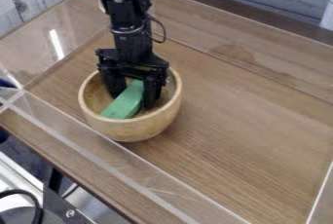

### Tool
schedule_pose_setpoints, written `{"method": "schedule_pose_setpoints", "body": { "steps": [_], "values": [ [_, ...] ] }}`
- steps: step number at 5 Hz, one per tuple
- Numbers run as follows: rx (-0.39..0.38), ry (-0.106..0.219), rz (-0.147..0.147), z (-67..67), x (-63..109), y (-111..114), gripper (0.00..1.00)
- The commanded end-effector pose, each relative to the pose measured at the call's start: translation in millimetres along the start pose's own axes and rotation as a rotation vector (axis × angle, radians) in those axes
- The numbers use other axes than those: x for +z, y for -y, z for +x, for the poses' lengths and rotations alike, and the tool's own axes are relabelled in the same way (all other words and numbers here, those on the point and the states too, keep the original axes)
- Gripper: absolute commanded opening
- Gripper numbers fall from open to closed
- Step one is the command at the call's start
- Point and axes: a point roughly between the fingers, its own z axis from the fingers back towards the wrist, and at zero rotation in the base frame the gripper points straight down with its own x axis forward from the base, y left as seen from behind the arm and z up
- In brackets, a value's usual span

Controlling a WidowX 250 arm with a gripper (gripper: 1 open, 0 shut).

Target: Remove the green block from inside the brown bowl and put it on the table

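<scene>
The brown bowl [146,120] sits on the table [247,121] at the left centre. Inside it the green block [125,102] lies tilted, its upper end leaning toward the far wall. My gripper [131,90] hangs straight down into the bowl, open, with one black finger on each side of the block's upper end. Whether the fingers touch the block cannot be made out.
Low clear acrylic walls [78,140] edge the tabletop along the front and left. The black arm [124,14] rises from the bowl toward the top of the view. Bare wood lies to the right of the bowl.
</scene>
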Motion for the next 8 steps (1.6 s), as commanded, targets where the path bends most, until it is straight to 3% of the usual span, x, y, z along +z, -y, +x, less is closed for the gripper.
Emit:
{"method": "schedule_pose_setpoints", "body": {
  "steps": [1, 3, 4, 8],
  "values": [
    [-0.029, 0.009, -0.007, 2.9, -4.5, 3.5, 1.00],
    [-0.030, 0.006, -0.008, 3.5, -8.4, 4.9, 1.00],
    [-0.028, 0.006, -0.008, 4.4, -10.7, 4.9, 0.00],
    [-0.030, -0.003, -0.010, 4.1, -2.0, 10.6, 0.00]
  ]
}}
